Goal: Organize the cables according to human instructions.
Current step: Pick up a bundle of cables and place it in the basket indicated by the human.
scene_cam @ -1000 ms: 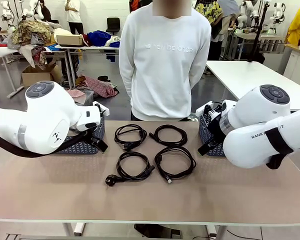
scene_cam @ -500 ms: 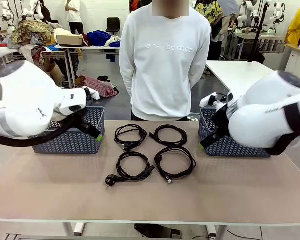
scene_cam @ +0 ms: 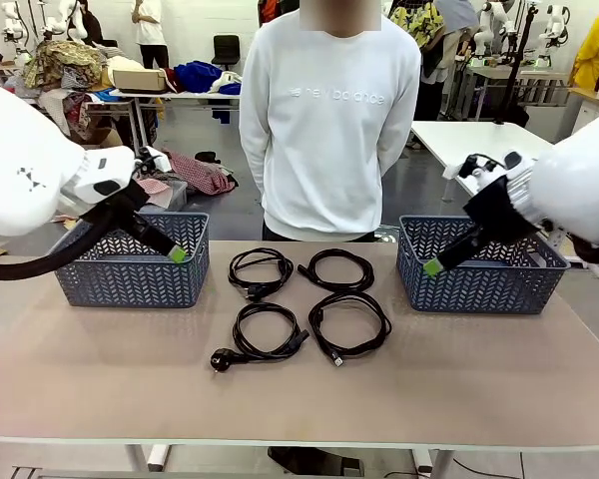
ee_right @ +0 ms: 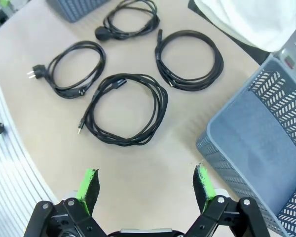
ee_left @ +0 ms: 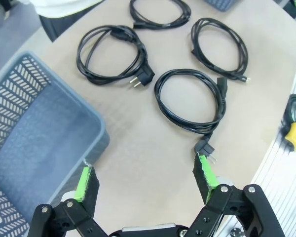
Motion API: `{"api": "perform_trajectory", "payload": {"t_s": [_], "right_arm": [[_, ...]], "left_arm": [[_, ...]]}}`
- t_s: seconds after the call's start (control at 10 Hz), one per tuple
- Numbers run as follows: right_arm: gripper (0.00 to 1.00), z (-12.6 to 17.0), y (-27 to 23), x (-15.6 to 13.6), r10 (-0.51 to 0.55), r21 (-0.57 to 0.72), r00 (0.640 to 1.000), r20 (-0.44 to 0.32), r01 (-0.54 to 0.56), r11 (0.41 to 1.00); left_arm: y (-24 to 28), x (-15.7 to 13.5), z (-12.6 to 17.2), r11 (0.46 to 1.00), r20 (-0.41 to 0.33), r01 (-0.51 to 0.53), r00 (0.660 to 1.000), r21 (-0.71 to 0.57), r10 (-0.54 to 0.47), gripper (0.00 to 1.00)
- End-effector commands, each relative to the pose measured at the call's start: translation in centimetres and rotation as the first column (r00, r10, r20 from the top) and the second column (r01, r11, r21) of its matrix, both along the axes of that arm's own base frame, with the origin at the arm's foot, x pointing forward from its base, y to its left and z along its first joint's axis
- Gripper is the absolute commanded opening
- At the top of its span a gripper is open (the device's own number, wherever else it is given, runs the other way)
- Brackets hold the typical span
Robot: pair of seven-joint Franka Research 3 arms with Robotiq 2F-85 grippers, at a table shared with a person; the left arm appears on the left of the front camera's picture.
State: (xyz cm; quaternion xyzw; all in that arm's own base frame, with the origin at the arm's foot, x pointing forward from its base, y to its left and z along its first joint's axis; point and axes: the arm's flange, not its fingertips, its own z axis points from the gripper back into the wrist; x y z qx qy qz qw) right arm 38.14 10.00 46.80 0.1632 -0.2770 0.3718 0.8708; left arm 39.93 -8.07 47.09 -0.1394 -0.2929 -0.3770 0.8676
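On table (scene_cam: 499, 389), four cables (ee_right: 162, 106) lie close — left gripper (ee_left: 144, 170), right gripper (ee_right: 145, 180) jaws spread; grab could snag neighbouring coil.

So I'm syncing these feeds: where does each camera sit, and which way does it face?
Front: fixed between the arms, facing across the table at the person; both arms, left end effector, right end effector show.
Left wrist: on the left arm, looking down at the left basket and cables; its own fingers show.
Right wrist: likewise, above the right basket; own fingers.
Shared: all four cables.
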Motion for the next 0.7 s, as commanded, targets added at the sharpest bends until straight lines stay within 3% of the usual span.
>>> {"api": "perform_trajectory", "payload": {"t_s": [0.0, 0.3, 0.6], "right_arm": [[1.00, 0.7, -1.7, 0.6, 0.038, 0.082, 0.999, 0.003, -0.038, 0.996], [1.00, 2.1, -3.2, 0.4, 0.083, 0.137, 0.996, 0.017, -0.085, 0.987], [1.00, 2.4, -4.1, 0.3, 0.121, 0.177, 0.993, 0.015, -0.122, 0.977]], "left_arm": [[1.8, 0.6, -0.2, 0.996, 0.012, 0.073, 0.997, -0.051, -0.073, 1.00], [3.8, 0.3, 0.4, 0.983, 0.025, 0.152, 0.988, -0.104, -0.150, 1.00], [4.7, 0.5, 0.9, 0.981, 0.023, 0.155, 0.988, -0.117, -0.153, 1.00]]}}
